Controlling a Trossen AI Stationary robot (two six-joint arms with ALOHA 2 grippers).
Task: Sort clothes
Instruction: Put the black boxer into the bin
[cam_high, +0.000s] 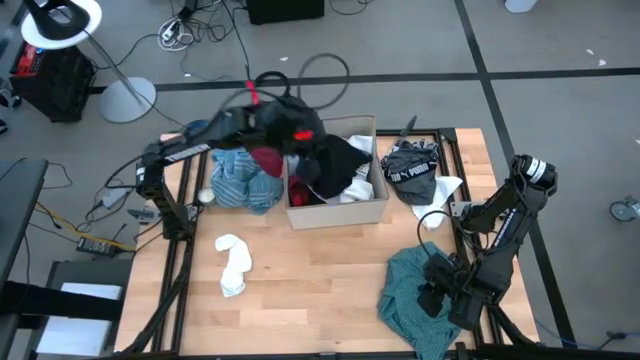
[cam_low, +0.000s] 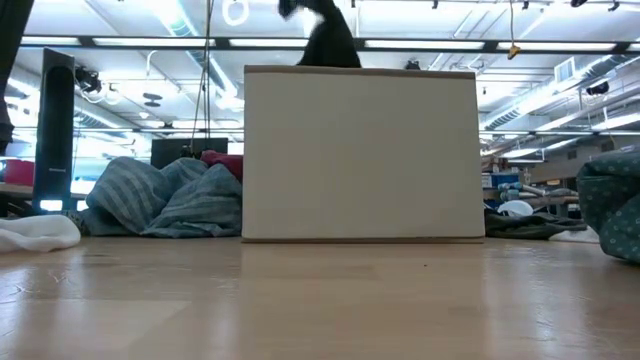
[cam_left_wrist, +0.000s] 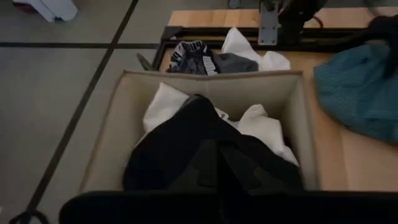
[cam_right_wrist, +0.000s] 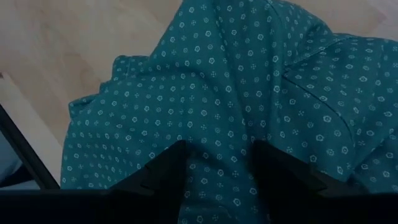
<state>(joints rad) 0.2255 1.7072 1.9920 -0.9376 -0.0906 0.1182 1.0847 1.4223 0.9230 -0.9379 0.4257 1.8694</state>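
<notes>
My left gripper (cam_high: 300, 135) is above the tan cardboard box (cam_high: 336, 213), shut on a black garment (cam_high: 338, 160). In the low view the garment (cam_low: 326, 42) rises above the box's top edge (cam_low: 360, 70). White cloth (cam_left_wrist: 264, 127) lies inside the box. My right gripper (cam_high: 440, 290) is open, fingers pointing down over a teal patterned garment (cam_right_wrist: 249, 81) that lies crumpled on the table's near right (cam_high: 410, 305). A light blue pile (cam_high: 245, 182) lies left of the box. My left gripper holds the black garment at its top (cam_left_wrist: 214, 165), from above. The dark cloth hides the fingers, so the kind of hold cannot be told. The garment hangs below the gripper, and its lower part (cam_left_wrist: 186, 124) lies inside the box on the white cloth. My right gripper's open fingers (cam_right_wrist: 171, 165) stand at the teal cloth; I cannot tell whether they touch it.
A white sock (cam_high: 234, 265) lies on the table's near left. A black-and-white patterned garment (cam_high: 412, 165) and a white one (cam_high: 447, 188) lie right of the box. A red garment (cam_high: 266, 158) lies on the blue pile.
</notes>
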